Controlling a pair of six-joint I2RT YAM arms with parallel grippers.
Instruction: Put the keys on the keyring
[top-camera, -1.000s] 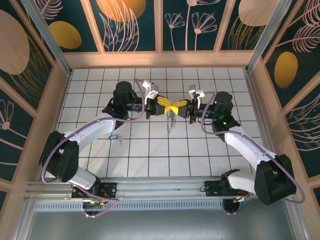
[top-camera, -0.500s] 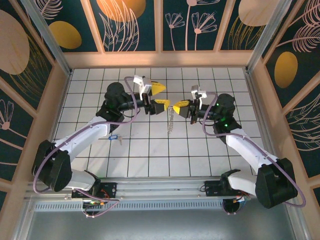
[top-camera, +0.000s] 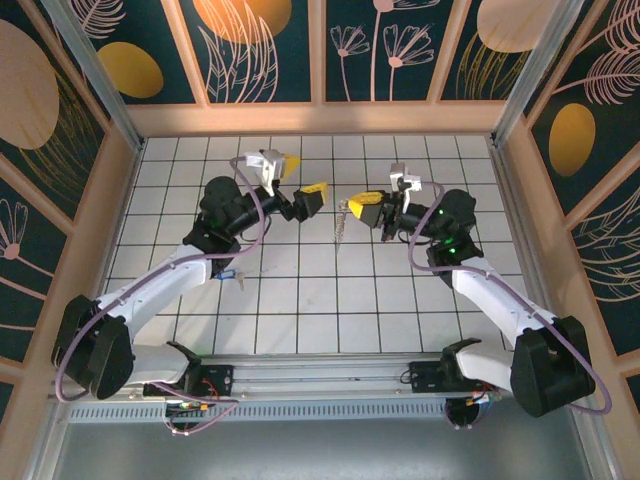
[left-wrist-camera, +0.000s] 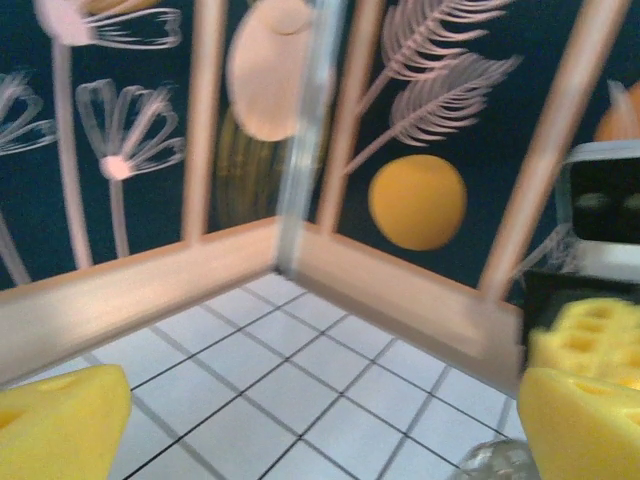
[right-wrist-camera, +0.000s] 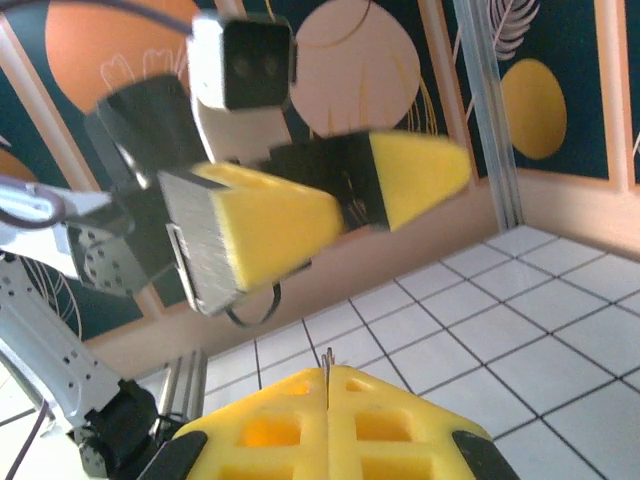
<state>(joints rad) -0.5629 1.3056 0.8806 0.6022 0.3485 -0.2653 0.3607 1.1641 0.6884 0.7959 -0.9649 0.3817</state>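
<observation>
The keys (top-camera: 228, 273), with a blue head, lie flat on the white tiled worktop (top-camera: 300, 320) in the top view. They are on its 9 o'clock side, just beside the left arm (top-camera: 170, 275) and well apart from both pairs of fingers.

Toward 1 o'clock from the keys, the left fingers (top-camera: 313, 188) are lifted above the worktop. They are spread wide, with nothing between them. In the left wrist view one yellow finger (left-wrist-camera: 60, 425) sits at each lower corner, with bare tiles between.

Near the centre the keyring (top-camera: 340, 222) hangs down as a thin pale chain, at 7 o'clock from the tip of the right fingers (top-camera: 362, 203). The right fingers (right-wrist-camera: 370, 395) are pressed together and pinch the top of the keyring. A thin strip stands up from the seam between them.

The left fingers are at 9 o'clock from the right ones, near but not touching.
</observation>
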